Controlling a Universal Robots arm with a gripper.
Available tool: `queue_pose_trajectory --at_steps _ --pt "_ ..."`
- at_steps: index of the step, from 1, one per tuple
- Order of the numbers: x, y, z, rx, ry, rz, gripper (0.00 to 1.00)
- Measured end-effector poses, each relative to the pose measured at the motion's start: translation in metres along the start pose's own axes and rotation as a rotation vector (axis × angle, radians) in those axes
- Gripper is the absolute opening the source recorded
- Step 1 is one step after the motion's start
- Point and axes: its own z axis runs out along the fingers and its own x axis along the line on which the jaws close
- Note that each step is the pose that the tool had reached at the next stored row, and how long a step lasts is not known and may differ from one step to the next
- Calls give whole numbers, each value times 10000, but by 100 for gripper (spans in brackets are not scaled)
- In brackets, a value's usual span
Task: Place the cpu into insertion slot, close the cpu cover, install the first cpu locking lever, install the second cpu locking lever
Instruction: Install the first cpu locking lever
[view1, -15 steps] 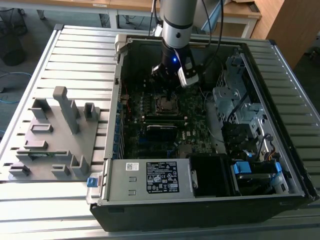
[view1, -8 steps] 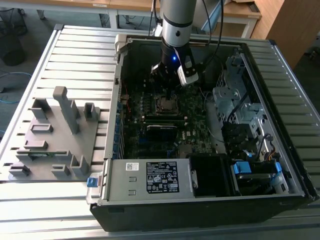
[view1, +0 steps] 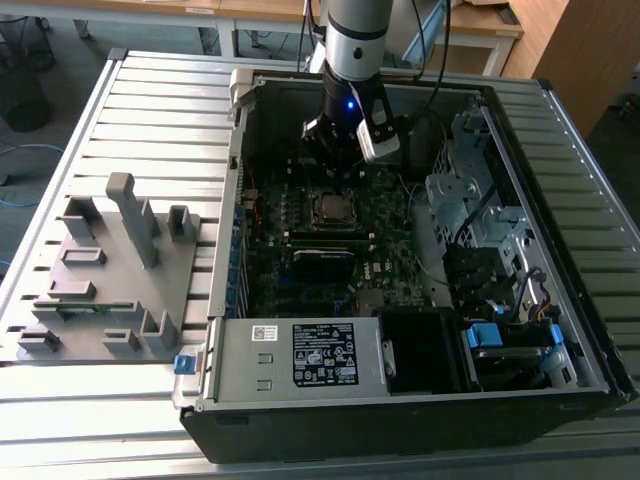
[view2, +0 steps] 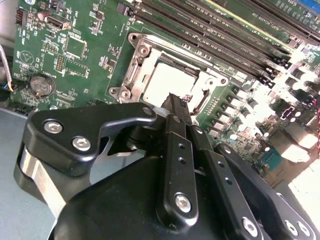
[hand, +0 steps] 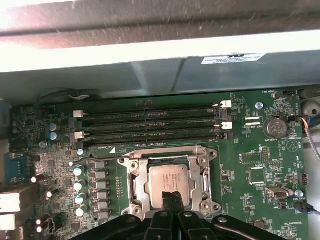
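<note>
Arm: reaches straight down into the open black computer case on the slatted metal table
Hand: black fingers drawn together, tips over one chip edge
Hidden: levers unclear, contact unclear
Chip: square silver-grey cpu lies flat in the silver-rimmed insertion slot
Cover: thin silver cpu cover lies flat around it

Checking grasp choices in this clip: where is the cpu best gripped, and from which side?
Likely by two opposite edges of the cpu, coming straight down from above: it lies flat on the motherboard with only its broad top bare. The cpu cover frames those edges, so they look out of reach for now.
</note>
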Motion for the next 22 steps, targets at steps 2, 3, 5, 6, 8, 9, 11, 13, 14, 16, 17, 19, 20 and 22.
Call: queue_pose_trajectory --at_steps 2,3,5,6,8,9,11,13,14,16,17,19,20,22 --pt "0 0 0 -1 0 0 10" --pt "0 0 0 -1 0 0 10" --pt "0 0 0 0 0 0 10" --pt "2 0 -1 1 1 -1 10" --pt "39 -4 -2 4 2 -1 10" --pt "69 -7 -2 3 2 0 10" --pt "132 -12 -1 2 1 -1 10" --pt "195 -18 -1 1 0 0 10" --pt "224 -20 -1 1 1 0 10" --pt "265 -23 0 0 -1 1 10" --pt "264 -23 0 1 0 1 10" --pt "265 -24 -11 5 1 0 10" --pt "265 -24 -24 2 -3 0 10" --pt "264 -23 -55 1 -6 -1 10"
